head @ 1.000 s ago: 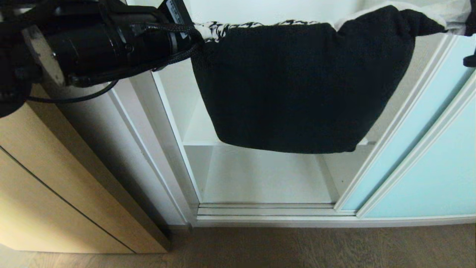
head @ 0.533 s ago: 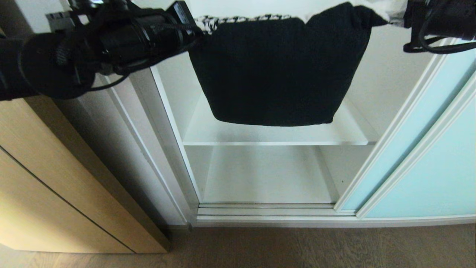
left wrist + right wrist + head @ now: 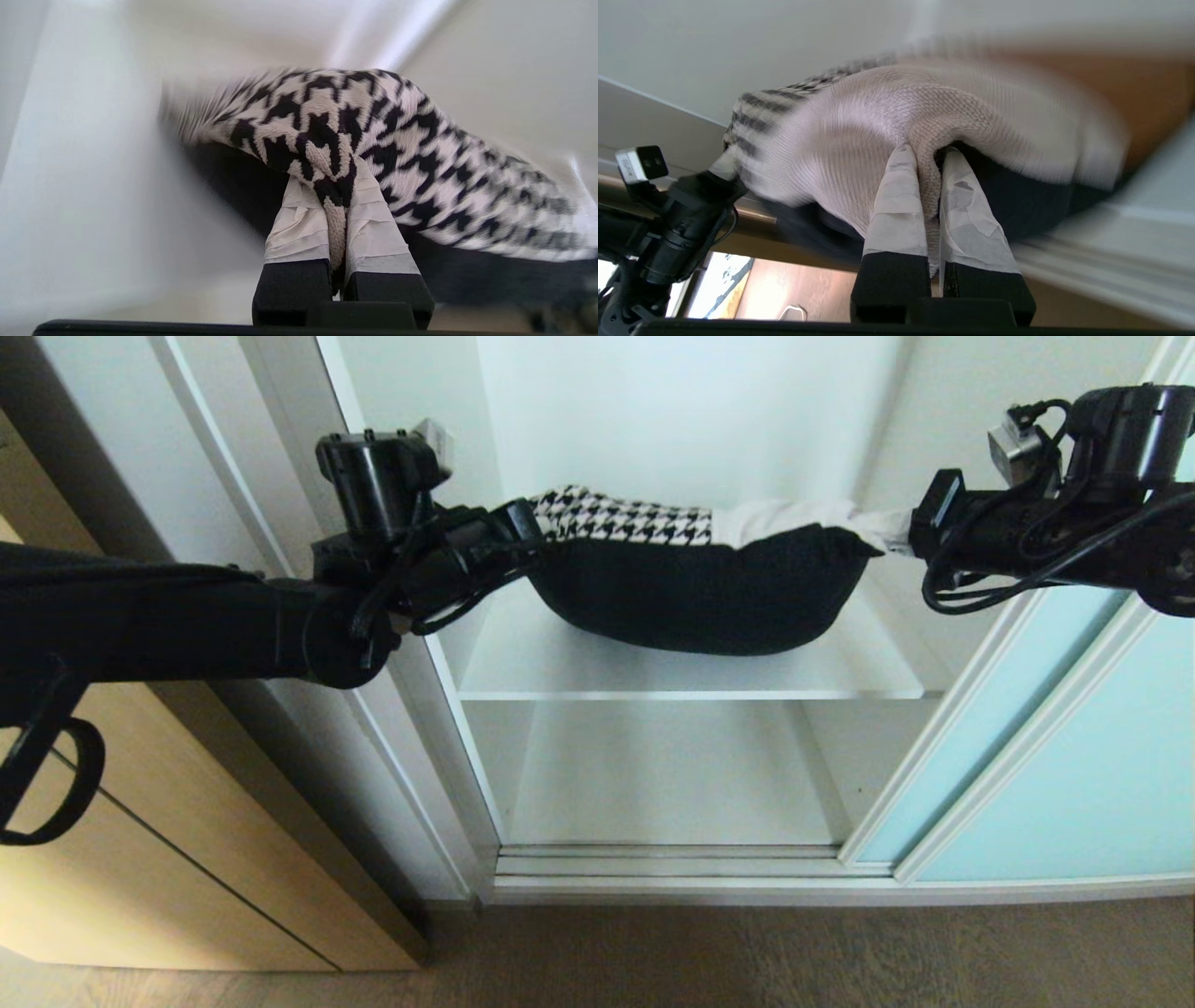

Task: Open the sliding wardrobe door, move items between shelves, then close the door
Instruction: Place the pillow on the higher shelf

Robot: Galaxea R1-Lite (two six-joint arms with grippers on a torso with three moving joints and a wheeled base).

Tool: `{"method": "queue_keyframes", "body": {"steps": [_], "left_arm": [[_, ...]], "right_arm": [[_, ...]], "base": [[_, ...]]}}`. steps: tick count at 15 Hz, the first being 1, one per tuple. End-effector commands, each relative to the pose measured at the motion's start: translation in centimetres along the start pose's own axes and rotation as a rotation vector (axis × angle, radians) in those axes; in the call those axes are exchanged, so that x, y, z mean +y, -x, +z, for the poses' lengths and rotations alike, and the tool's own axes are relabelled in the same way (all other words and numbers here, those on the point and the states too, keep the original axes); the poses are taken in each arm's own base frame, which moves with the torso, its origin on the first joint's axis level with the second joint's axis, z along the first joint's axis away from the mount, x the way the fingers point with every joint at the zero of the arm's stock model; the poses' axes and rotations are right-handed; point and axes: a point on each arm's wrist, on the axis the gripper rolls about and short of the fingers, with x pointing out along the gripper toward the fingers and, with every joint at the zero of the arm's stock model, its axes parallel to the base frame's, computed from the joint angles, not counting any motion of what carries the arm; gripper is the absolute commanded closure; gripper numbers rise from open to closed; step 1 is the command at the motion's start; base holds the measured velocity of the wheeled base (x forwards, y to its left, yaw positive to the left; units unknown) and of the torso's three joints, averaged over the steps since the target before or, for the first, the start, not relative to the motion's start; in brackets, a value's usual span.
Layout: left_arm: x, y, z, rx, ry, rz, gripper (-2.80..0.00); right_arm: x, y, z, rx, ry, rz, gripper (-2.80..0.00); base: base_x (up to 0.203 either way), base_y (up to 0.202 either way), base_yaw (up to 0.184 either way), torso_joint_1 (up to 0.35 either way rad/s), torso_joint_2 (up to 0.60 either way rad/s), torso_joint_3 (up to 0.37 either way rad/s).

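Note:
The cushion (image 3: 700, 588) hangs stretched between my two grippers inside the open wardrobe, low over the upper of the shelves (image 3: 523, 663). Its black underside faces me, with houndstooth and cream on top. Whether it touches the board I cannot tell. My left gripper (image 3: 532, 532) is shut on its houndstooth corner (image 3: 420, 140); the taped fingers pinch the fabric at the left gripper (image 3: 327, 172). My right gripper (image 3: 901, 532) is shut on the cream corner (image 3: 840, 130), fabric bunched at the right gripper (image 3: 927, 151). The sliding wardrobe door (image 3: 1074, 756) stands pushed to the right.
A light wood cabinet (image 3: 140, 859) stands left of the white wardrobe frame (image 3: 373, 709). Below the upper board lies a lower white shelf (image 3: 653, 775), then the door track (image 3: 672, 863) and the grey wood floor (image 3: 747, 961). The left arm (image 3: 677, 224) shows in the right wrist view.
Both arms have reached forward into the wardrobe with the cushion. It hung close and tall before; now it lies flatter and lower over the upper shelf.

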Motion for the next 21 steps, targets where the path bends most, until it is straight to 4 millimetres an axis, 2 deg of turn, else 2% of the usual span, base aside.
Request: {"method": "queue_keyframes", "body": {"steps": [1, 3, 6, 9, 11, 14, 17, 19, 21], "left_arm": [[0.4, 0.7, -1.4, 0.055, 0.004, 0.017, 0.00], [0.4, 1.9, -3.3, 0.136, -0.011, 0.022, 0.00], [1.7, 1.0, -6.9, 0.239, -0.055, 0.056, 0.00], [2.3, -0.2, -7.8, 0.331, -0.056, 0.098, 0.00], [3.1, -1.3, -8.5, 0.364, -0.058, 0.158, 0.00], [5.0, -3.8, -10.1, 0.337, -0.070, 0.257, 0.00], [6.4, -4.9, -10.6, 0.312, -0.074, 0.299, 0.00], [7.4, -6.1, -11.2, 0.284, -0.078, 0.330, 0.00], [7.9, -7.0, -11.2, 0.240, -0.087, 0.370, 0.00]], "right_arm": [[-0.3, 0.7, -0.8, 0.022, -0.021, -0.018, 0.00], [-1.5, 1.1, -0.7, 0.021, -0.036, -0.051, 0.00], [-4.1, -0.7, -1.0, 0.027, -0.066, -0.104, 0.00], [-6.9, -3.1, -1.9, 0.019, -0.085, -0.185, 0.00], [-7.7, -3.7, -2.3, 0.023, -0.086, -0.205, 0.00], [-9.6, -5.5, -3.4, 0.057, -0.051, -0.219, 0.00], [-11.3, -6.7, -4.2, 0.072, -0.048, -0.236, 0.00], [-12.1, -7.7, -4.3, 0.059, -0.043, -0.246, 0.00], [-12.0, -8.4, -4.3, 0.041, -0.030, -0.249, 0.00]], "base": [[0.000, 0.000, 0.000, 0.000, 0.00, 0.000], [0.000, 0.000, 0.000, 0.000, 0.00, 0.000], [0.000, 0.000, 0.000, 0.000, 0.00, 0.000], [0.000, 0.000, 0.000, 0.000, 0.00, 0.000], [0.000, 0.000, 0.000, 0.000, 0.00, 0.000], [0.000, 0.000, 0.000, 0.000, 0.00, 0.000], [0.000, 0.000, 0.000, 0.000, 0.00, 0.000], [0.000, 0.000, 0.000, 0.000, 0.00, 0.000], [0.000, 0.000, 0.000, 0.000, 0.00, 0.000]]}}
